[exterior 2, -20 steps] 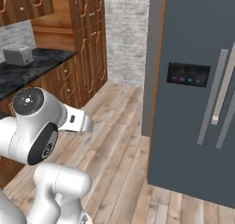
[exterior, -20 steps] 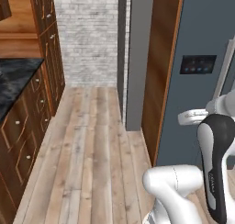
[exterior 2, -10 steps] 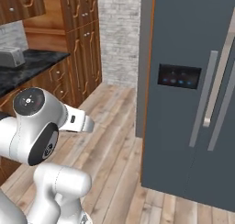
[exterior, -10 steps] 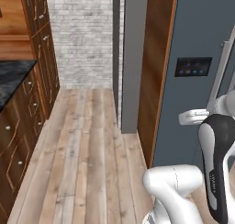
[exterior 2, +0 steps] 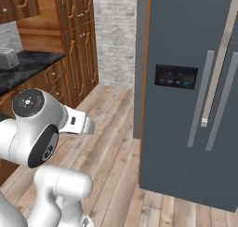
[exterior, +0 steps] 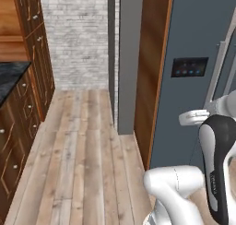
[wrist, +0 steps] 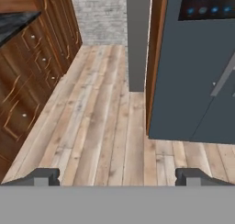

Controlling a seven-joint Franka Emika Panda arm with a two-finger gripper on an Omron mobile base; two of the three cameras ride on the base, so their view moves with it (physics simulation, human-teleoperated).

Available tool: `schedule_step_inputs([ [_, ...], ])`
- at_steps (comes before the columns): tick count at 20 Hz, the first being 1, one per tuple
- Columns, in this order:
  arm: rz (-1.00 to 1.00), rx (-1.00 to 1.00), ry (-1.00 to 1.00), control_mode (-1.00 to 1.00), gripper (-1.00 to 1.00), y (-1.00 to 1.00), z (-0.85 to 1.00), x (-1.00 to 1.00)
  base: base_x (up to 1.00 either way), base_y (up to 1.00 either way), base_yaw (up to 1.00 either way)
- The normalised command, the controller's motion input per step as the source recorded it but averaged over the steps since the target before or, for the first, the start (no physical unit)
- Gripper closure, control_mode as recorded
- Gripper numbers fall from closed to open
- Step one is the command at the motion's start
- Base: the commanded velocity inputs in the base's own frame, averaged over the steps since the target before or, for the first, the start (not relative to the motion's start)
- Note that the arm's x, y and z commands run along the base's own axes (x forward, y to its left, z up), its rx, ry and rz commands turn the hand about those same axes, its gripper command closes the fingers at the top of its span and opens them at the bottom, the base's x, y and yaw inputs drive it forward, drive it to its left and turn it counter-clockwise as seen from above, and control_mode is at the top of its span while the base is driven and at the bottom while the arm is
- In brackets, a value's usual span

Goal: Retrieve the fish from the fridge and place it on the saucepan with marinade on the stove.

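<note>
The fridge stands with both doors shut, so nothing of its inside can be seen. Two long grey handles run vertically side by side near the door seam, and a black panel with blue lights sits on the left door, to the left of the handles. In the left base view the fridge occupies the right side, its panel at mid height.

A brown wood side panel runs flush along the fridge's left edge, from the floor up. A grey column stands just beyond that panel, further from the camera. Behind the column is a pale brick wall.

In front of the fridge and to its left lies a wood plank floor, an open lane running toward the brick wall. Across this lane from the fridge are brown cabinets with drawers, topped by a dark counter. A toaster sits on that counter.

In the hand view the gripper points down at the floor near the fridge's lower left corner. Its two fingertips stand far apart, spread wide, with nothing between them.
</note>
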Motion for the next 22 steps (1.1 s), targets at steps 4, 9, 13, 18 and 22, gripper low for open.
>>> schedule_step_inputs([
  [4,0.0,0.0,0.0,1.0,-1.0,0.0,0.0,0.0,0.49,-0.81,-0.16],
  [9,0.0,0.0,0.0,1.0,-1.0,0.0,0.0,0.0,0.81,-0.59,-0.12],
  [13,0.0,0.0,0.0,1.0,-1.0,0.0,0.0,0.0,1.0,-0.4,-0.03],
  [18,0.0,0.0,0.0,1.0,-1.0,0.0,0.0,0.0,1.0,-0.32,0.0],
  [22,0.0,0.0,0.0,1.0,-1.0,0.0,0.0,0.0,0.89,-0.47,0.01],
])
